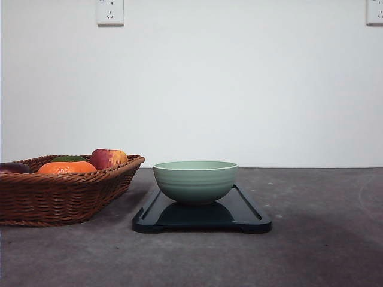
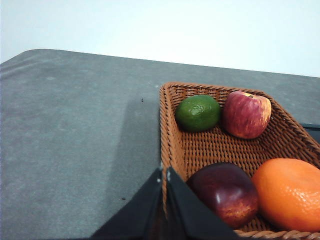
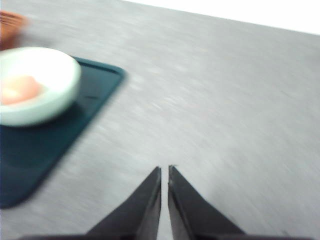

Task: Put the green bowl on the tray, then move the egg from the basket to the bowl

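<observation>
The pale green bowl (image 1: 195,180) stands on the dark tray (image 1: 248,216) in the middle of the table. In the right wrist view the bowl (image 3: 45,95) holds a pinkish egg (image 3: 19,89) and rests on the tray (image 3: 35,155); that picture is blurred. My right gripper (image 3: 164,170) is shut and empty over bare table, off to the side of the tray. The brown wicker basket (image 1: 66,194) sits left of the tray. My left gripper (image 2: 164,173) is shut and empty at the basket's rim (image 2: 164,130).
The basket holds a green lime (image 2: 198,113), a red apple (image 2: 246,114), a dark red fruit (image 2: 225,192) and an orange (image 2: 287,192). Grey table (image 1: 323,239) spreads right of the tray. A white wall with two outlets (image 1: 110,12) stands behind.
</observation>
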{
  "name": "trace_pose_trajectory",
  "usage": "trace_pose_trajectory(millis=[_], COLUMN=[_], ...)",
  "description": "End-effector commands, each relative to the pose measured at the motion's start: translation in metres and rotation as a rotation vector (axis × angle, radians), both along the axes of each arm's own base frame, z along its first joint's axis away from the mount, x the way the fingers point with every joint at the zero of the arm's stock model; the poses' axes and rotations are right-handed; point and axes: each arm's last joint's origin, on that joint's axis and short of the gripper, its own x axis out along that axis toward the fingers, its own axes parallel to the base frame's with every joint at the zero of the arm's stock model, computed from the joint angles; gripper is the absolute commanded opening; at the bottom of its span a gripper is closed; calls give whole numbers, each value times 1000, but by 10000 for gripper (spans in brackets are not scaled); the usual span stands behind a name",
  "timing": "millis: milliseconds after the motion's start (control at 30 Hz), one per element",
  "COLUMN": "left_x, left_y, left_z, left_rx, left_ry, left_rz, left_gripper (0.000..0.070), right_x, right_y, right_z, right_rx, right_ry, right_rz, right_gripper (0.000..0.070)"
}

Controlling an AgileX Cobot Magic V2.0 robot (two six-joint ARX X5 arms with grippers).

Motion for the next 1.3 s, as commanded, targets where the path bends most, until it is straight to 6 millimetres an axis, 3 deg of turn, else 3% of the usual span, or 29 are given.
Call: trace_pose_trajectory(millis=[0,400,700,1267], left_x=[1,1,1,1], left_y=[0,0,0,0], left_z=[-6,-6,-6,-6], left_rx=[2,2,2,2], left_ry=[8,8,8,9], left_rz=[1,1,1,1], left_gripper=[0,0,0,0], right_x=[-4,-29,-39,-39], right_y=[-4,-18,-20,-20], right_z=[-1,-46,-40,-40], right_rx=[-6,26,29,52], right_ry=[-41,-93,-184,-178], right_rz=[-27,-145,-176,-174], right_gripper=[15,15,15,15])
